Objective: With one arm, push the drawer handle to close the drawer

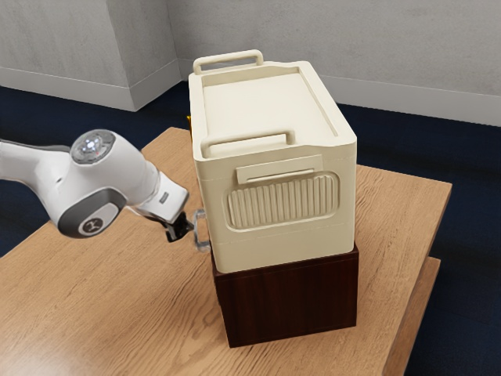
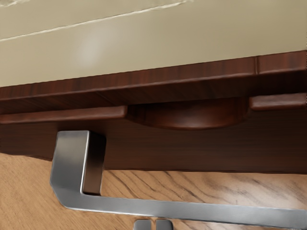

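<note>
In the exterior view my gripper (image 1: 186,228) is beside the silver handle (image 1: 201,230), on the side facing the arm. The handle belongs to the dark wooden drawer unit (image 1: 288,299) under a cream box. From the wrist view, the fingertips of my gripper (image 2: 153,224) stand together, shut, right by the long bar of the handle (image 2: 144,206); whether they touch it I cannot tell. Above the bar is the drawer's dark front (image 2: 192,148), with a curved cutout at its upper edge. How far the drawer stands out is unclear.
A large cream box (image 1: 270,106) with two raised handles rests on the drawer unit. Around the unit spreads the wooden table (image 1: 102,282), its far edge running toward the exterior view's right. A small yellow thing (image 1: 189,121) peeks out behind the box.
</note>
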`<move>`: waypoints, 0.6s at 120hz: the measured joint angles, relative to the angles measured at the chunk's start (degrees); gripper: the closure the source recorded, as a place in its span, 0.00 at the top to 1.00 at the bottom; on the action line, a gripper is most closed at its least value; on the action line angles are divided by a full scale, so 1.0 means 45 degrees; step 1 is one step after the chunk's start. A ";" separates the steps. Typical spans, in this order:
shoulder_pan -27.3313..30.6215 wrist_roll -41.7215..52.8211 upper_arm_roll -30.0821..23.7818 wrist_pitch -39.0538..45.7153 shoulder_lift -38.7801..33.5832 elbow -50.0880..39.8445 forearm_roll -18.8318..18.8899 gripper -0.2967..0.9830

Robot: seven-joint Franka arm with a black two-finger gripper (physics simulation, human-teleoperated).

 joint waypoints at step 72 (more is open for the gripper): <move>0.0708 -0.0751 0.0511 -0.4387 -0.0870 0.1587 -0.0627 0.15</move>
